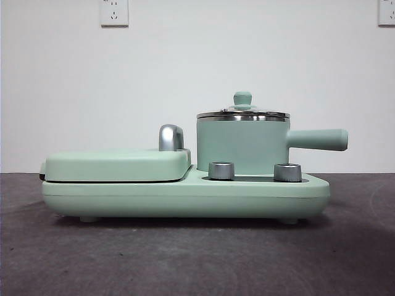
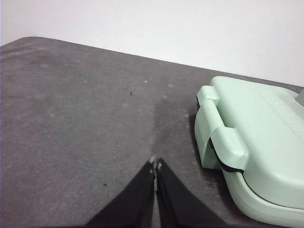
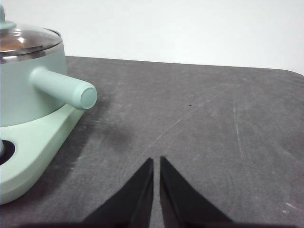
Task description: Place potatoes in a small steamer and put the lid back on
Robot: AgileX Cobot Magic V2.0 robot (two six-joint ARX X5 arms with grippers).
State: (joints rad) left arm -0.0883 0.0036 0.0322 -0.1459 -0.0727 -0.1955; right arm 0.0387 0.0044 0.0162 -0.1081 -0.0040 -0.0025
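The mint-green small steamer [image 1: 242, 147] stands on the right half of a mint-green cooker base [image 1: 185, 197], its long handle [image 1: 318, 140] pointing right. The glass lid [image 1: 242, 111] with its green knob sits on the steamer's steel rim. In the right wrist view the steamer [image 3: 26, 90] and lid [image 3: 26, 40] show, with something brown dimly seen under the glass. The potatoes are not clearly in view. My left gripper [image 2: 155, 165] is shut and empty over bare table beside the griddle [image 2: 256, 137]. My right gripper [image 3: 156, 161] is shut and empty over bare table, off the handle's end [image 3: 64, 89].
The flat lidded griddle section [image 1: 117, 165] fills the base's left half, with a chrome latch [image 1: 171, 137] behind it. Two steel knobs [image 1: 221, 170] [image 1: 287, 172] sit on the base front. The dark grey table [image 1: 185, 259] spreads around; a white wall stands behind.
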